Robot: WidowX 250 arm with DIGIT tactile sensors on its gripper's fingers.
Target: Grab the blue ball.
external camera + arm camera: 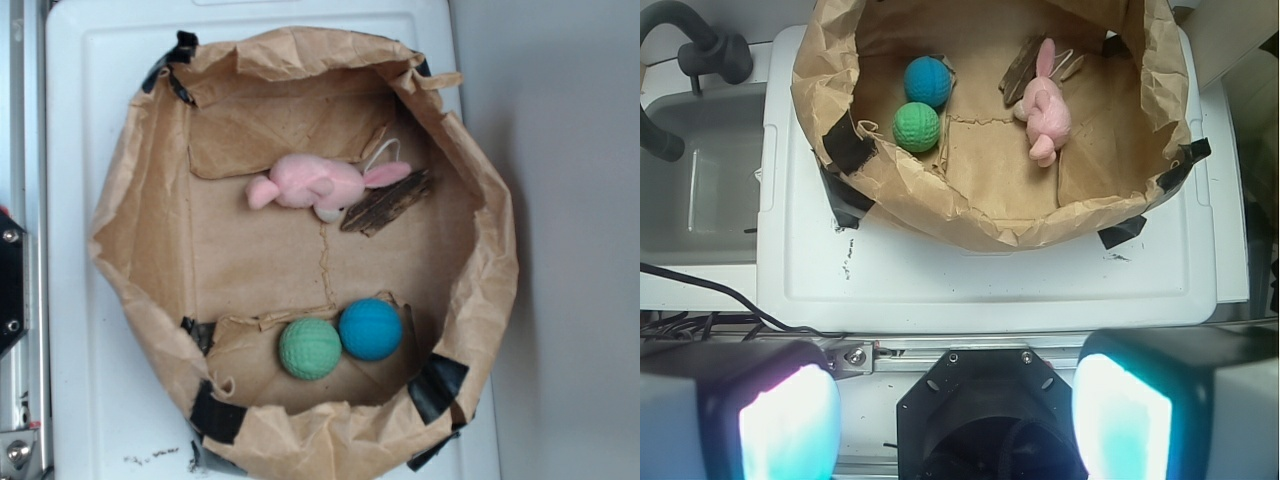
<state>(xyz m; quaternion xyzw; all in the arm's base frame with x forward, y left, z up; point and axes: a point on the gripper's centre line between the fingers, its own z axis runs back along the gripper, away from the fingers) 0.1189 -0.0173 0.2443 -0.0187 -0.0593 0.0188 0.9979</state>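
My claw (955, 415) hangs wide apart, well short of the paper basket (150, 190). The blue ball (371, 329) sits inside, touching the green ball (310, 349); I judge a sloppy descent could nudge it or catch the green one

Item I log: small bright blue ball (371, 329) (928, 80), round, matte, finely dimpled, intact. It rests on the crumpled brown paper floor, touching the green textured ball at its side, close under the paper wall.
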